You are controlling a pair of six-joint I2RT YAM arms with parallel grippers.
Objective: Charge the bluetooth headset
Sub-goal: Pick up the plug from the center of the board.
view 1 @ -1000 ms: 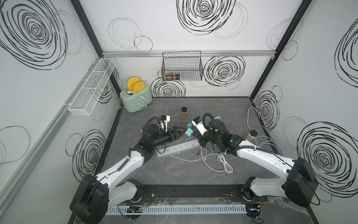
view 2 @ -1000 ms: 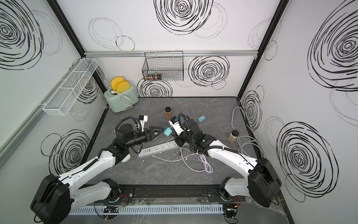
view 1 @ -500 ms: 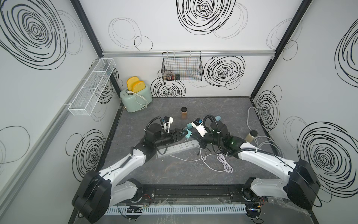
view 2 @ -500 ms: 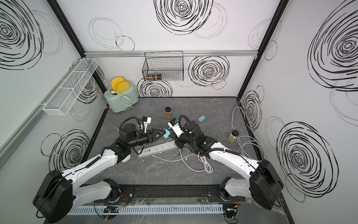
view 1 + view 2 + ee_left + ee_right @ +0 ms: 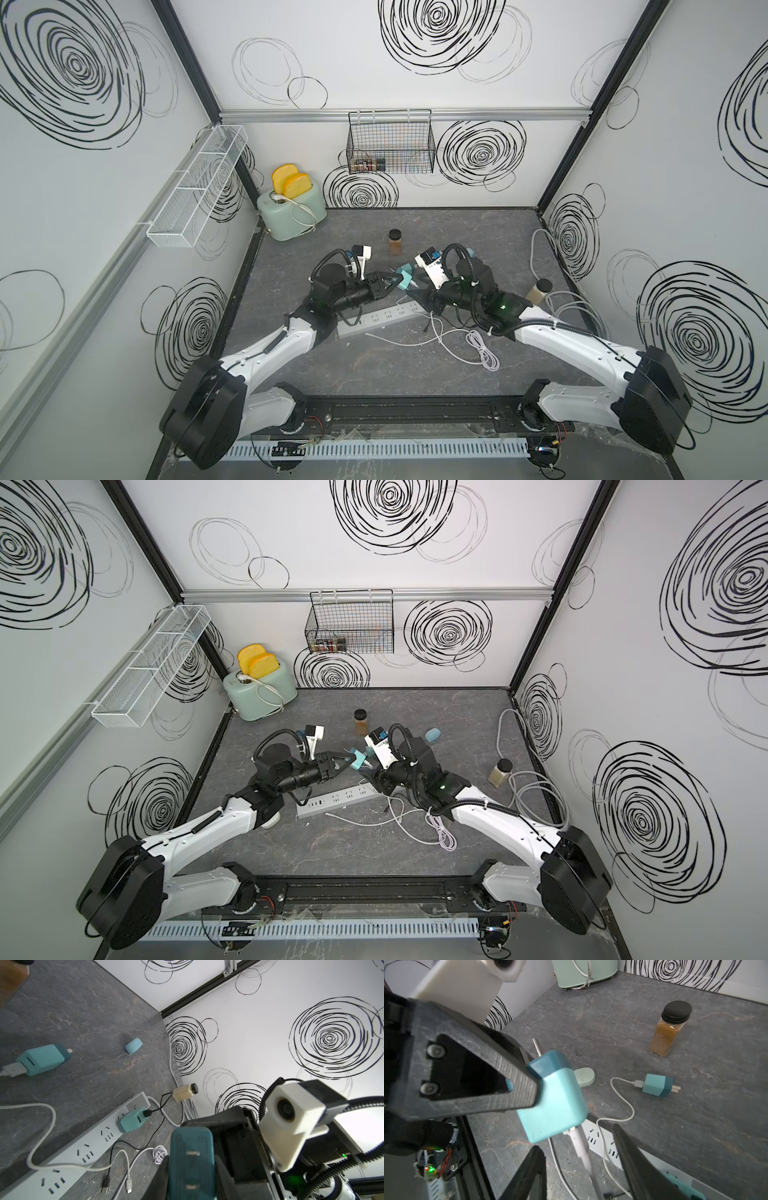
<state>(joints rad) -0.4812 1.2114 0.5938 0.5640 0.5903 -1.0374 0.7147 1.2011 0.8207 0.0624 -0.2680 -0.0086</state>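
What looks like your headset's small blue case (image 5: 432, 734) lies untouched on the tabletop (image 5: 374, 854) behind the right arm (image 5: 490, 812), while the teal charger (image 5: 552, 1103) hangs near the power strip (image 5: 332, 802), now clamped in your left hand (image 5: 191, 1169) since your right hand (image 5: 576, 1137) has just let go, fingers apart, so plugging in looks next.

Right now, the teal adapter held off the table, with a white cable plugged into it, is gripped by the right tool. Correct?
No: the left tool grips the teal adapter; the right tool stands open near it. Both wrist views show this. The adapter is off the table, with the white cable plugged into it.
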